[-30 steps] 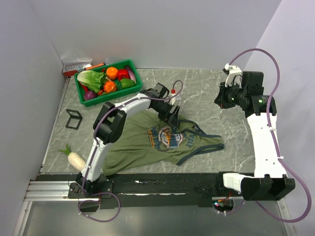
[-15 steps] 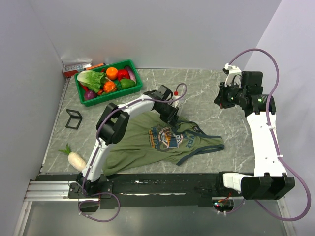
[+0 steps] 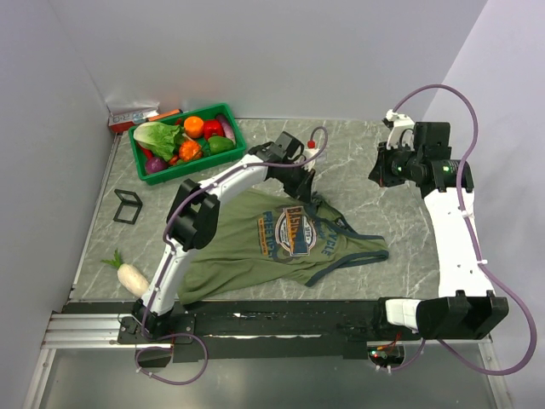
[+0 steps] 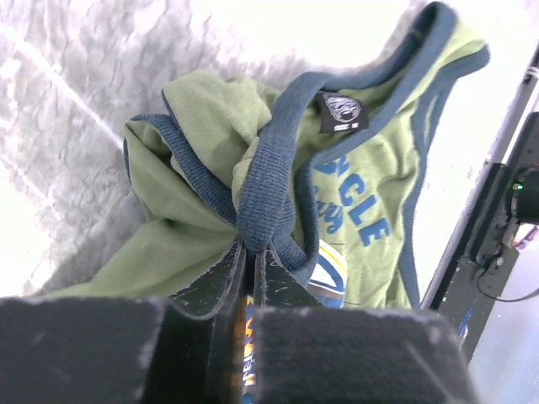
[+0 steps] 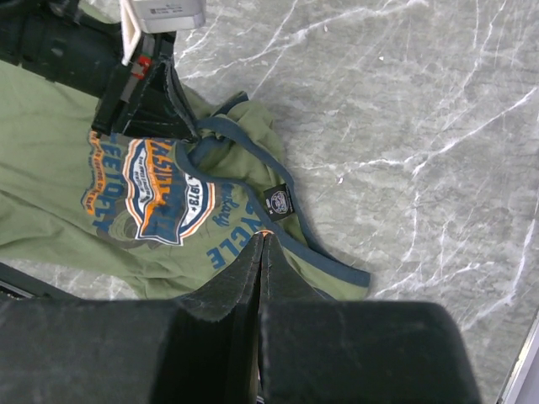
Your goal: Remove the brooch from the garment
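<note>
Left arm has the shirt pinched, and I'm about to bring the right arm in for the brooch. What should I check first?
1. Left gripper hold on the garment: shut on its navy trim. Ok.
2. Location of the brooch: no pin shows in any view. Cannot tell.
3. Right gripper ready to pinch: fingers closed together and empty. Not ok; open it first.
4. Fabric spread flat: the neckline is bunched and folded at the left gripper. Not ok.
5. Right arm's approach: bare table lies between it and the garment. Ok.
</note>
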Robot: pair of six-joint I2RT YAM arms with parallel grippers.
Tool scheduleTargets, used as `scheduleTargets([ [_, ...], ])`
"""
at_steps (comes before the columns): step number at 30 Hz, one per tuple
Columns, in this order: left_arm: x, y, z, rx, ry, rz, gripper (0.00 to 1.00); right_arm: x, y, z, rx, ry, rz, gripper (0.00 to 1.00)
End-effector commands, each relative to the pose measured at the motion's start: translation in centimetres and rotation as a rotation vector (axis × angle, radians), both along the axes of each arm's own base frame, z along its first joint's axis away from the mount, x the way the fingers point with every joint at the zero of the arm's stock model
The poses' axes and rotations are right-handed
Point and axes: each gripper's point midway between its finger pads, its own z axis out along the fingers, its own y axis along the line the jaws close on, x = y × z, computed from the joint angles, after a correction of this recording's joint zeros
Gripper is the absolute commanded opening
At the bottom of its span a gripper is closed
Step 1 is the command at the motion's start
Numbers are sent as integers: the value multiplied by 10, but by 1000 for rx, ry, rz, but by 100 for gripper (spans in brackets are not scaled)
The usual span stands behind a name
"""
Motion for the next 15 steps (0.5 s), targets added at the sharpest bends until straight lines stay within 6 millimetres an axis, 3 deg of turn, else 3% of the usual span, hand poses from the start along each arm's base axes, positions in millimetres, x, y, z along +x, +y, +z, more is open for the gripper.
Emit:
scheduleTargets([
  [1,2,-20,21,-77,-18,-30,48,8,-3,14,-5,-47,-11,0],
  [4,17,-16,13,-30,-56,28,72,10,-5,13,-2,-40,-16,0],
  [5,22,-14,20,-26,-87,40,75,9,-5,14,-2,-41,-16,0],
  [10,30,9,51,-48,-165,84,79,8,-4,11,1,-35,-17,0],
  [11,20,23,55,-57,-154,85,79,7,-4,10,1,-35,-17,0],
  [15,-4,36,49,-44,-94,67,76,8,-3,8,11,-28,-15,0],
])
